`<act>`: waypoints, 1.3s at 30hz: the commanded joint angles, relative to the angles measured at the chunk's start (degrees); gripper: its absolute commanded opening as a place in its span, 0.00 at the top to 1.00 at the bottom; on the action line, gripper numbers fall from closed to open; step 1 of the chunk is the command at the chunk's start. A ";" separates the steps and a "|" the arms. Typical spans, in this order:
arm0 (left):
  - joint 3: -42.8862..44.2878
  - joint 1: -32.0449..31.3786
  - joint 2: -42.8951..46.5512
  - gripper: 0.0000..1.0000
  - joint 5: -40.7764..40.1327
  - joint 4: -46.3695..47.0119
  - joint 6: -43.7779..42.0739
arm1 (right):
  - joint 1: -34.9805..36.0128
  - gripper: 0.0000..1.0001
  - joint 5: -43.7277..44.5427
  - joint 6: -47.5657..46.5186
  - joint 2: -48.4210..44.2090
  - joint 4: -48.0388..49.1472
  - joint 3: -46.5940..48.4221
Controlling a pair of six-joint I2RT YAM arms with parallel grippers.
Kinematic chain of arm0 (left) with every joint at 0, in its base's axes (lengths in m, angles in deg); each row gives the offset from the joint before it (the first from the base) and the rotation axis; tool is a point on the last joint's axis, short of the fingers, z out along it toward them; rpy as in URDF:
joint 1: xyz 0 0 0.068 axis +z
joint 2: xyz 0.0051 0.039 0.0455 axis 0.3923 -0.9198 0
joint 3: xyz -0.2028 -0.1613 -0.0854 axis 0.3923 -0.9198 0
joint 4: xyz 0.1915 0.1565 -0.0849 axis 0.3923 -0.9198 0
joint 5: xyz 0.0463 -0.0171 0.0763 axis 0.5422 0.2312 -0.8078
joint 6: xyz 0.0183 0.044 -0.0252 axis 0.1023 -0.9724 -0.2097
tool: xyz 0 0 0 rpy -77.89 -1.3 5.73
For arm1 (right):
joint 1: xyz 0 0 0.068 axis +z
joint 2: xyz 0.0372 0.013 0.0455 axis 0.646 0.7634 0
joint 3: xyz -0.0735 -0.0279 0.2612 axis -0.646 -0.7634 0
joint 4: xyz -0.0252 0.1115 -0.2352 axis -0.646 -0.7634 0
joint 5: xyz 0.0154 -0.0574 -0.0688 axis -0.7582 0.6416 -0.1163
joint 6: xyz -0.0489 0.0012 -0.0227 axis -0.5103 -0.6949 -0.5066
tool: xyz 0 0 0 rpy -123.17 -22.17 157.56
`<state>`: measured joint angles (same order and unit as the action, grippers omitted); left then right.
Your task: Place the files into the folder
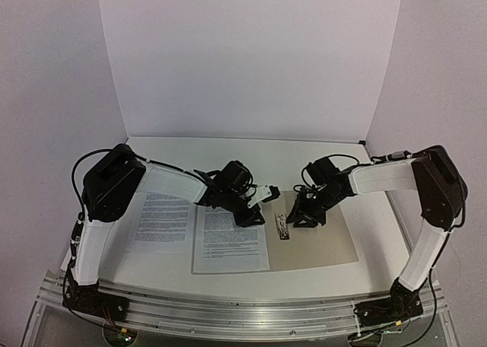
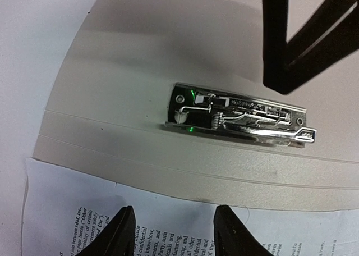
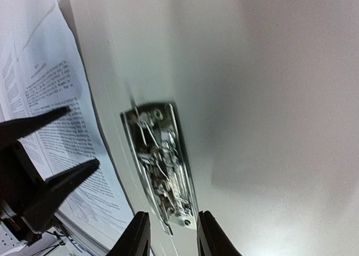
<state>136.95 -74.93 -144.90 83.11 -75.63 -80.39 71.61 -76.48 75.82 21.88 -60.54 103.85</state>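
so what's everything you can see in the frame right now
white paper sheets printed with black text: two, white; one on the table at left, one beside it, edge lying on the folder
flat beige cardboard folder: one, beige; open, centre-right of table
small metal clip: one, silver; on the folder's spine
table: one, white; under everything
metal rail: one, grey; near edge
arms: two, white and black; left, right
left gripper: black, open, over the sheet's edge
right gripper: black, open, at the clip's end
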 commanded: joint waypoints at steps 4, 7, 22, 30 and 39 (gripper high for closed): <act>2.90 -1.40 -1.07 0.53 5.20 3.38 7.37 | 0.84 0.82 -10.36 -1.10 -1.64 -0.28 -2.18; 2.55 -1.73 -2.33 0.54 4.99 4.09 9.06 | 0.88 0.81 -11.04 -1.06 -0.55 1.03 -3.47; 17.58 1.00 -8.30 0.68 7.52 -5.05 27.88 | 1.67 0.84 -11.91 0.44 3.61 5.94 -5.31; 27.24 0.95 -12.85 0.66 8.20 -20.66 51.29 | 1.68 0.86 -11.05 0.71 4.07 6.04 -5.32; 30.23 0.76 -14.00 0.62 5.06 -23.58 56.78 | 1.84 0.90 -10.83 2.03 5.07 7.61 -4.70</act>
<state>164.07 -73.95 -158.14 89.91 -96.37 -28.65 73.03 -88.22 76.85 25.22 -54.29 99.00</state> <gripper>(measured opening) 0.377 0.106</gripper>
